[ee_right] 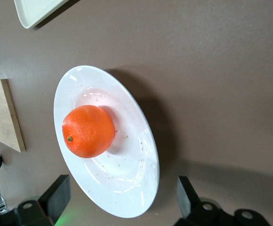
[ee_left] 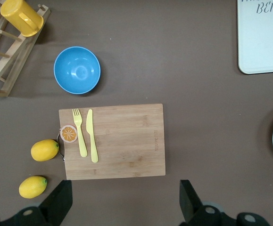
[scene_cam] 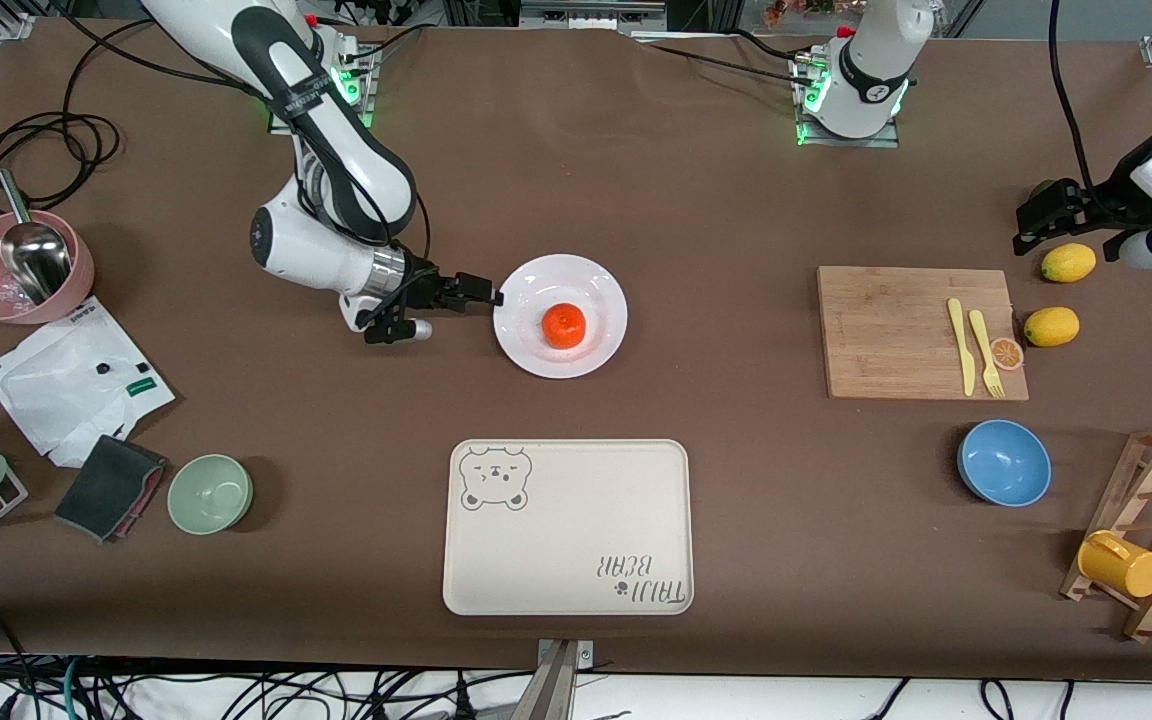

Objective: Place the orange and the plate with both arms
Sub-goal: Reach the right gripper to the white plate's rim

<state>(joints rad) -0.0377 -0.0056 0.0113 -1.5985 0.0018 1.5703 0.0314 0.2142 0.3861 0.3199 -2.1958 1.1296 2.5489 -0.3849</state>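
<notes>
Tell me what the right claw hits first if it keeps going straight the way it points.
Probably the plate: the right claw, open, points steeply down at its rim toward the right arm's end, with the orange next in line. Its height above the table is hard to judge.

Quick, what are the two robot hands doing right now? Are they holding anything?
Left gripper: open, holding nothing, up above the table near the lemons.
Right gripper: open, holding nothing, at the rim of the plate with the orange.
</notes>
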